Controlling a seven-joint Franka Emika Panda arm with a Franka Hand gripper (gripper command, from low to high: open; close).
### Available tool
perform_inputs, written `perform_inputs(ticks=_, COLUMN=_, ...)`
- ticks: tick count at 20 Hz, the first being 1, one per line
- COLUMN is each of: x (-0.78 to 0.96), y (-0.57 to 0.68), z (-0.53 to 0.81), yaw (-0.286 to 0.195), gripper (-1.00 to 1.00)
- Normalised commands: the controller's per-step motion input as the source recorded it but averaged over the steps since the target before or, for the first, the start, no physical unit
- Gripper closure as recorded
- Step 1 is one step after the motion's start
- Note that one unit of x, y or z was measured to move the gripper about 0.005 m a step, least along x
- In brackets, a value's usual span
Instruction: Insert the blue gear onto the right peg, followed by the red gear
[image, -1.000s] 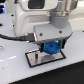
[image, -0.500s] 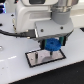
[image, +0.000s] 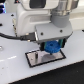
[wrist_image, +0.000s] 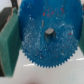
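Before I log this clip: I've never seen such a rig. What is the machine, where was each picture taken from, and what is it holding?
The big white machine is a robot arm, with a gripper at its end. One picture comes from a camera standing off the arm; the other from a camera on its wrist, looking down past its fingers. The gripper is shut on the blue gear, a toothed plastic disc that fills the wrist view. Under it, on the white table, lies a silver plate with a black rim. No red gear shows in either picture.
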Motion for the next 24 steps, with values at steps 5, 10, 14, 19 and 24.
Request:
perform_inputs(ticks=5, x=0.25, y=0.02, z=-0.12, yaw=0.0, gripper=1.0)
perform_inputs(ticks=10, x=0.26, y=0.09, z=0.36, yaw=0.0, gripper=1.0)
perform_inputs(ticks=14, x=0.15, y=0.03, z=0.05, yaw=0.0, gripper=1.0)
perform_inputs(ticks=19, x=0.2, y=-0.07, z=-0.07, yaw=0.0, gripper=1.0)
perform_inputs(ticks=24, x=0.21, y=-0.09, z=-0.14, yaw=0.0, gripper=1.0)
